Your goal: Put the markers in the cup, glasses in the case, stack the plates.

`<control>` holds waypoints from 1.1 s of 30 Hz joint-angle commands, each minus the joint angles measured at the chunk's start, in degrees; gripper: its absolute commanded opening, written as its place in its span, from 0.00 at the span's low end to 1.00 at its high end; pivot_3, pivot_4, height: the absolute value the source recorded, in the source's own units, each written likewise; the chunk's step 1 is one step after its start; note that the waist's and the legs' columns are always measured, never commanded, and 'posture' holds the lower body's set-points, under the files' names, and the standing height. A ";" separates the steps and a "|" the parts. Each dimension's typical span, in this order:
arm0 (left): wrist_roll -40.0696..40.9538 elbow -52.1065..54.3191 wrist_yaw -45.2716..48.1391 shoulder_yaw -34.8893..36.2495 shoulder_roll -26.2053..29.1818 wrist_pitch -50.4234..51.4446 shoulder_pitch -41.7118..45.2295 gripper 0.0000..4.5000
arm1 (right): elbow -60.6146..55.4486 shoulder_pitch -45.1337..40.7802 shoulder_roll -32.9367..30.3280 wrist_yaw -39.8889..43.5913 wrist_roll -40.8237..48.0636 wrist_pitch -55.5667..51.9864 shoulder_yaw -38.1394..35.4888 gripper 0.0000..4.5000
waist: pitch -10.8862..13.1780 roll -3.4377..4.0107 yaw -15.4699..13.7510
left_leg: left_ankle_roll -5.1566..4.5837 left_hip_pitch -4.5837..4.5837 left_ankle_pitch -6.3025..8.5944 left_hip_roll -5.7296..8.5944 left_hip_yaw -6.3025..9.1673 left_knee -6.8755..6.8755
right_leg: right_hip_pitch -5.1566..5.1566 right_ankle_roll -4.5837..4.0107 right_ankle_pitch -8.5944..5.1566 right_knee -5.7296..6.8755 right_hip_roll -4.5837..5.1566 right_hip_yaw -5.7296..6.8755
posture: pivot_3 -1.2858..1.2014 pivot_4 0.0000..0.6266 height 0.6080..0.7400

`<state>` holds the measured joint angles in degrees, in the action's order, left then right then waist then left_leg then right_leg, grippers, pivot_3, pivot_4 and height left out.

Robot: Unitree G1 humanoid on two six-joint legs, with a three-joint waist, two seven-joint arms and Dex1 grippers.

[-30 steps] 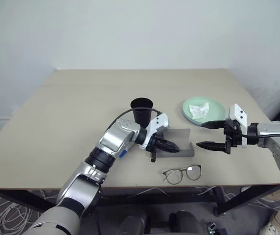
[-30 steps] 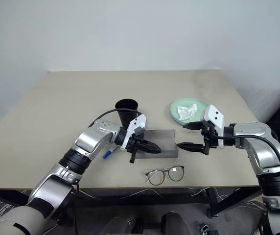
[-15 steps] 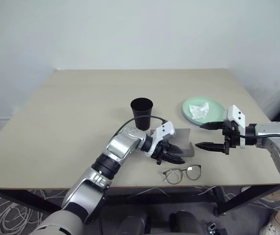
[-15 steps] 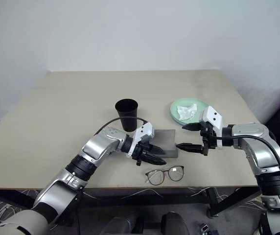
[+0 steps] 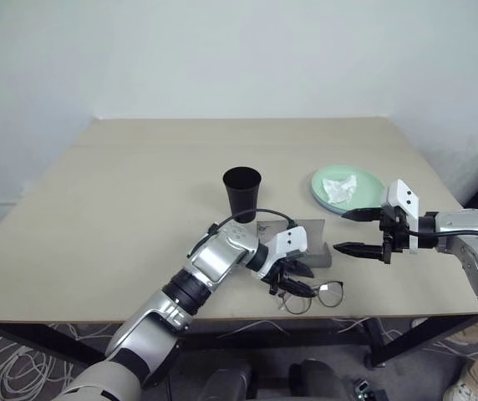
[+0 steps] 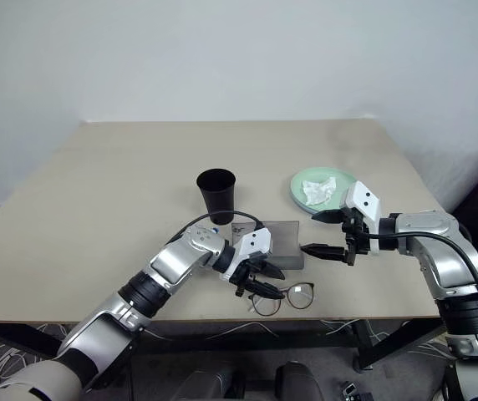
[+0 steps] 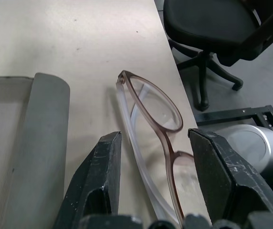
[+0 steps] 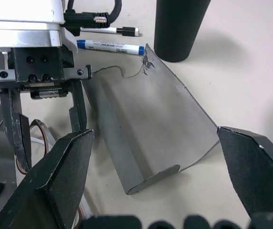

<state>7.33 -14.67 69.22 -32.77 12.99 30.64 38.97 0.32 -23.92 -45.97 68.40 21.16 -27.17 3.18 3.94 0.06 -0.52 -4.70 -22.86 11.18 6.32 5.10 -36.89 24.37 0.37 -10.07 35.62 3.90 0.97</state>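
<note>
The plastic-framed glasses [image 7: 151,114] lie near the table's front edge, just in front of the open grey case [image 5: 312,244]. My left gripper [image 5: 293,282] is open and straddles the left lens, one finger [image 7: 98,181] on each side of the frame. The right gripper [image 5: 340,231] hovers open just right of the case. Behind the case stands the black cup [image 5: 241,192]. A blue-capped marker [image 8: 110,46] and a black-capped marker [image 8: 109,30] lie beside the cup, under my left arm. A mint green plate [image 5: 371,185] sits at the back right.
A crumpled white tissue [image 5: 339,187] lies on the green plate. The glasses are close to the table's front edge [image 5: 247,319]. A black office chair [image 7: 208,24] stands on the floor beyond that edge.
My left gripper moved off the case toward the front edge, down to the glasses, and opened from shut. The right gripper stayed in place, open.
</note>
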 commanded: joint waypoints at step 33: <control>-2.69 0.11 -0.35 -0.80 -1.45 -1.28 0.85 0.01 | -0.38 1.52 -6.82 7.47 -1.49 8.45 -1.50 1.00 | 0.01 0.01 -0.01 | -0.05 -0.01 0.03 0.01 -0.02 -0.07 | -0.06 -0.07 -0.09 0.00 0.05 0.02 | 0.52 0.00 0.99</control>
<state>5.20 -15.58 68.62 -33.25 11.54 30.18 38.88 0.67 -20.80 -52.52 76.30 19.90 -19.47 2.90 3.95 0.07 -0.53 -4.75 -22.87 11.21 6.33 5.08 -36.96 24.31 0.30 -10.16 35.62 3.94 0.99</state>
